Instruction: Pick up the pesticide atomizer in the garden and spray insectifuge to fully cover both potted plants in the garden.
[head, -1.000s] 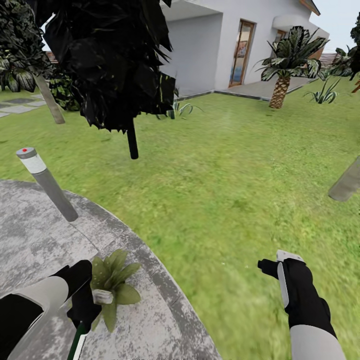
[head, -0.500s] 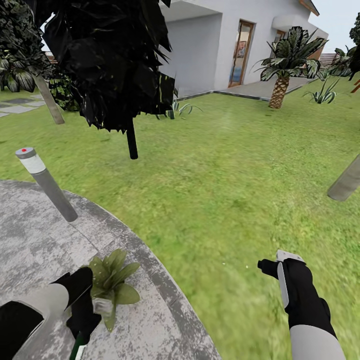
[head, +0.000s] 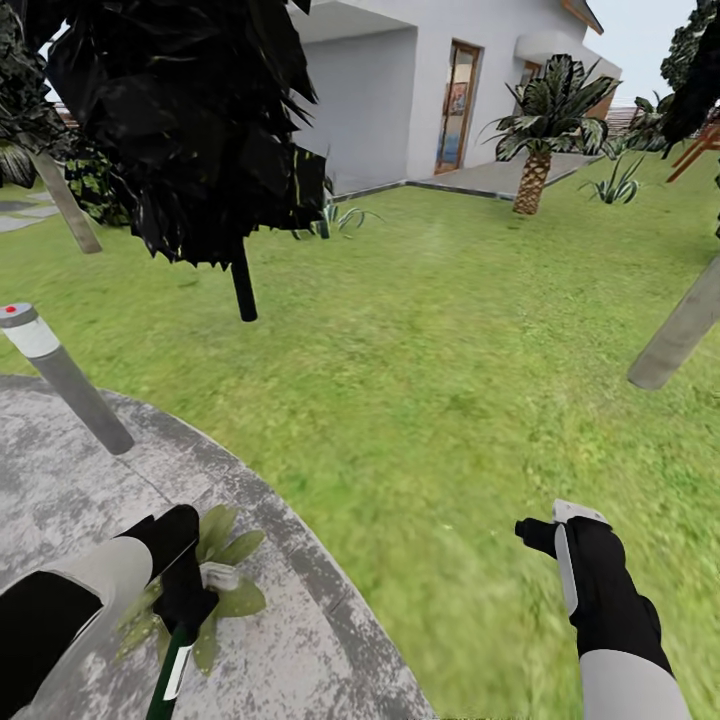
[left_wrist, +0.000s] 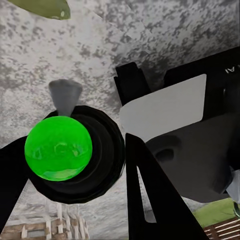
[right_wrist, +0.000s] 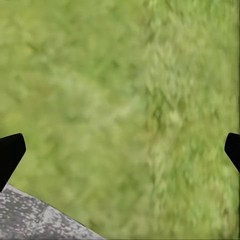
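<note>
From my head camera: my left end effector (head: 185, 600) is down at seven o'clock, clamped on the pesticide atomizer (head: 172, 665). Dark green bottle, white label strip, pale grey trigger head poking out at the top. It sits right over a potted plant (head: 225, 590) on the mottled grey patio (head: 300, 640); my own arm covers most of the leaves and I can't make out the pot at all. A grey bollard lamp (head: 60, 375) with a red dot leans at nine o'clock. My right end effector (head: 535, 530) hangs at five o'clock above the lawn (head: 430, 350); from here I cannot tell its spread.

Left wrist: a bright green dome ringed in black, the atomizer (left_wrist: 60, 147) seen end-on, with a grey nub beside it. My fingers (left_wrist: 150, 200) press against it; patio stone beyond.

Right wrist: my fingertips (right_wrist: 10, 155) sit at opposite edges, wide apart, nothing between them. Blurred grass, a corner of paving.
</note>
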